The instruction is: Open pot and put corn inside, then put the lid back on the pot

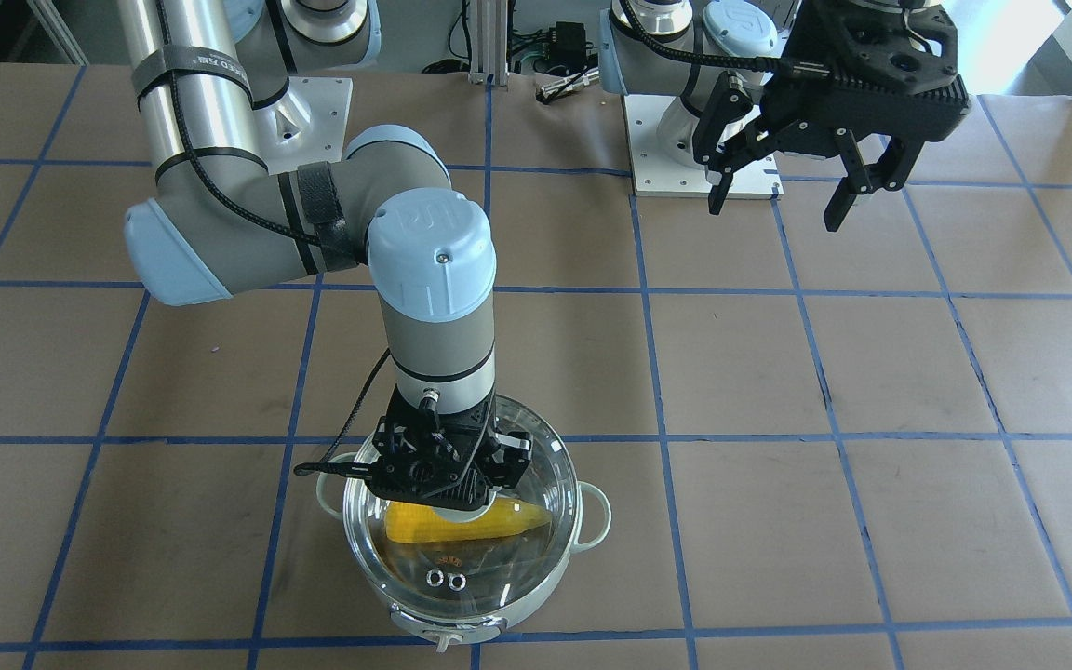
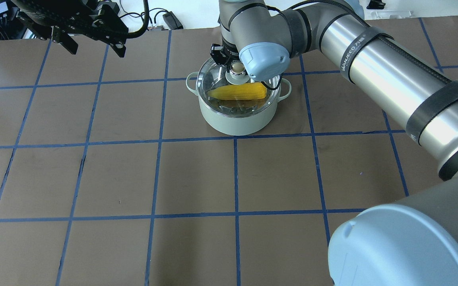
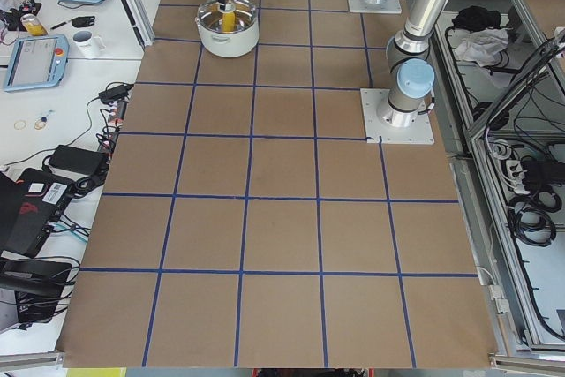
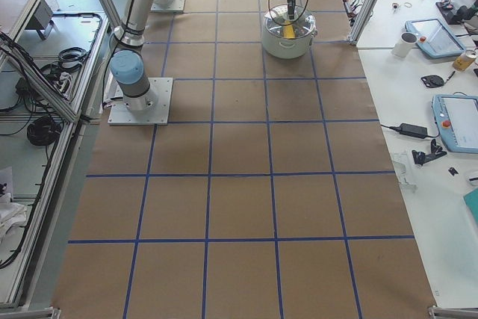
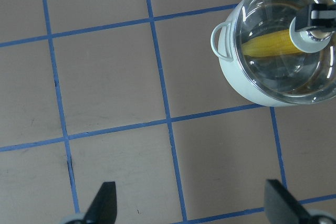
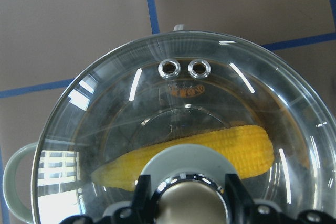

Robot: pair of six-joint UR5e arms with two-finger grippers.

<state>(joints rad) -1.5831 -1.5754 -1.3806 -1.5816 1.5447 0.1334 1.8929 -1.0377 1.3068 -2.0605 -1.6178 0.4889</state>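
The mint-green pot (image 1: 536, 609) stands on the table with the clear glass lid (image 1: 462, 563) lying on its rim. The yellow corn (image 1: 508, 519) lies inside, seen through the glass. My right gripper (image 1: 448, 484) points down over the lid's centre, its fingers (image 6: 140, 195) closed on either side of the round knob (image 6: 186, 205). The two vent rings (image 6: 184, 68) show on the lid. The overhead view shows the pot (image 2: 233, 121), the corn (image 2: 237, 92) and the right gripper (image 2: 231, 68). My left gripper (image 1: 778, 200) is open and empty, held high and far from the pot.
The table is brown paper with a blue tape grid (image 2: 157, 147). The arm base plates (image 1: 703, 149) sit at the robot's edge. The left wrist view shows the pot (image 5: 252, 85) from above, with the open left fingers (image 5: 105, 200) at the frame's bottom.
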